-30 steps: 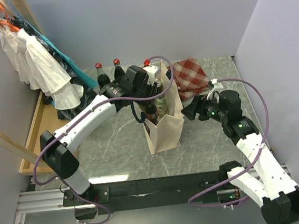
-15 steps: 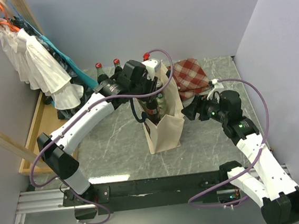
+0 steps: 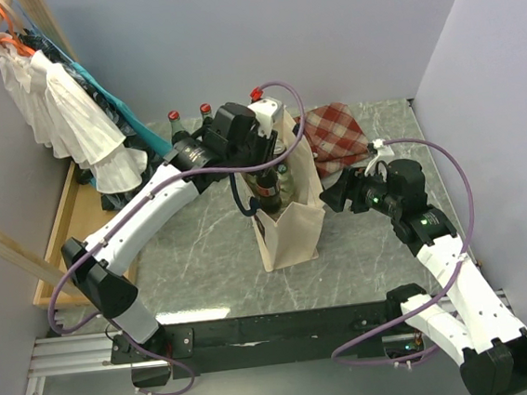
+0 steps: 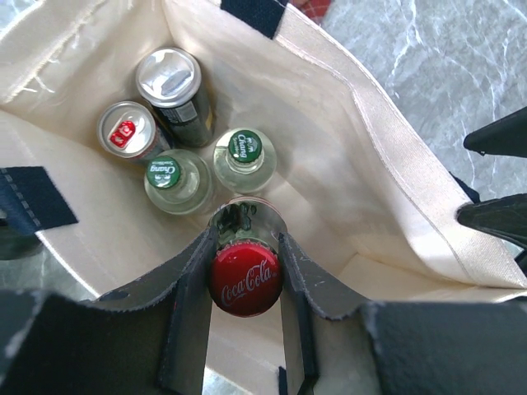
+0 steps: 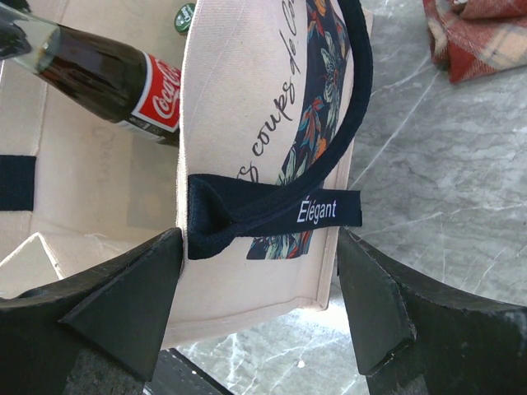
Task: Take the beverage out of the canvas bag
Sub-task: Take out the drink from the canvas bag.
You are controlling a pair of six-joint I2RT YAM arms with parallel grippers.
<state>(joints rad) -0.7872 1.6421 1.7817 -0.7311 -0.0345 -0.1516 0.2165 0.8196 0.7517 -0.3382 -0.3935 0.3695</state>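
Since prior frames, L arm rose and cola bottle came up w/ it; its red cap stood higher above the bag rim. L hand was clenched on the bottle neck just below the cap, one finger each side. Bottle was tilted, lower part inside canvas bag. Bag stood upright on counter, approx. centre, between both arms. R hand gripped the bag's narrow printed side across its width, navy handle btwn fingers. Inside bag: two cans, two green-capped bottles. Red checked cloth lay behind the bag, to its right.
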